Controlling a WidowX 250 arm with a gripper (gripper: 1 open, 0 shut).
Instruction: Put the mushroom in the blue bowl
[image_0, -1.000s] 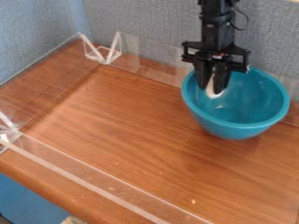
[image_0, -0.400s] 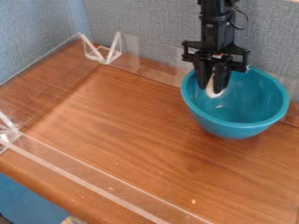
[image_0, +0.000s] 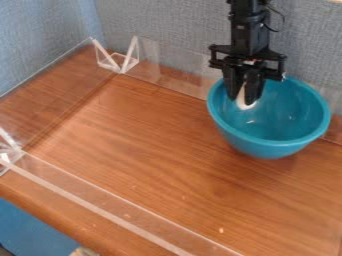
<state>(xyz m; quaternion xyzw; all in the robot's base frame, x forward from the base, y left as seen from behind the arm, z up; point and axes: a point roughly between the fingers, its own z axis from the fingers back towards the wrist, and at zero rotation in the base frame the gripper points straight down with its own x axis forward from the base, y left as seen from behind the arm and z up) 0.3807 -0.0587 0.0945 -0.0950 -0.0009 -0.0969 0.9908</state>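
Observation:
The blue bowl (image_0: 271, 122) stands at the right side of the wooden table. My black gripper (image_0: 246, 92) hangs from above over the bowl's left rim, pointing almost straight down. Its fingers are shut on the mushroom (image_0: 246, 96), whose cream-white stem shows between them just inside the bowl. The mushroom's cap is hidden by the fingers.
The wooden tabletop (image_0: 147, 150) is bordered by low clear plastic walls, with a clear stand (image_0: 123, 55) at the back left corner. A blue-grey wall runs behind the table.

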